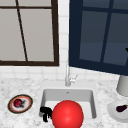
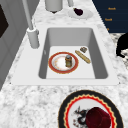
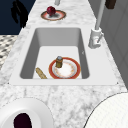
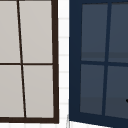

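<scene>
Left hand hovers at the sink's front-left rim, fingers curled downward, holding nothing, beside a red ball. In the basin: a plate carrying a jar, a breadstick beside it. Right hand: cannot tell

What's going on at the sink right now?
The left hand hovers at the sink's front left edge, fingers curled downward, holding nothing, beside a large red ball. In the basin lie a red-rimmed plate with a small jar on it and a breadstick. Plates with food sit on the counter on both sides.
</scene>
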### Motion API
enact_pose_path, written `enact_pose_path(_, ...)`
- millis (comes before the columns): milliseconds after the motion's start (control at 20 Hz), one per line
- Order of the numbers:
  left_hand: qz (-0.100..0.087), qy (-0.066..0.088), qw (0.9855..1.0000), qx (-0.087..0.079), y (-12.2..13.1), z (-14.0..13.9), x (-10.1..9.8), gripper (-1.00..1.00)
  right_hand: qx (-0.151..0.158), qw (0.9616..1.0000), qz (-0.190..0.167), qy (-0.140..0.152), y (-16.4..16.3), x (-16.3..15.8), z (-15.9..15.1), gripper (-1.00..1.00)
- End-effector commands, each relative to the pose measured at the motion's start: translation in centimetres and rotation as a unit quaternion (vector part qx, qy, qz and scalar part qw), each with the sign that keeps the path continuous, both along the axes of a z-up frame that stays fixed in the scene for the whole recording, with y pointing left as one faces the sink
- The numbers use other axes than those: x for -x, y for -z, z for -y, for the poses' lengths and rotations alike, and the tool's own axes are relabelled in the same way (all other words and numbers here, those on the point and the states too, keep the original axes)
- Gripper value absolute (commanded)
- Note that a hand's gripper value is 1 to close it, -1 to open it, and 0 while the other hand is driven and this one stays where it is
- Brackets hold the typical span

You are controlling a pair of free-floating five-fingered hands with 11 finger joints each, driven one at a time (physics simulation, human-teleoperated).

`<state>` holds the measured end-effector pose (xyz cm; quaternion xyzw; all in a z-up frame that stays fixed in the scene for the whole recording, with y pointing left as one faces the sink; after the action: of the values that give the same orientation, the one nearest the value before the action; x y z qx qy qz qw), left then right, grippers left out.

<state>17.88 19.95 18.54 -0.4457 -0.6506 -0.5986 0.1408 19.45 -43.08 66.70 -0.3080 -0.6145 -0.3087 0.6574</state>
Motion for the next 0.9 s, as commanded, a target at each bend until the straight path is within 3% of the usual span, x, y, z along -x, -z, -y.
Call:
enact_pose_path(0,0.000,0.000,1.0000,0.000,0.0,0.0,0.0,0.00,0.019,0.9998,0.003,0.000,1.9,3.1,-1.5,1.00)
enact_pose_path(400,0.000,0.000,1.0000,0.000,0.0,0.0,0.0,0.00,0.018,0.9977,0.024,0.061,2.6,9.5,-4.9,1.00)
enact_pose_path(850,0.000,0.000,1.0000,0.000,0.0,0.0,0.0,0.00,0.039,0.9875,0.037,0.148,3.1,15.4,-9.8,1.00)
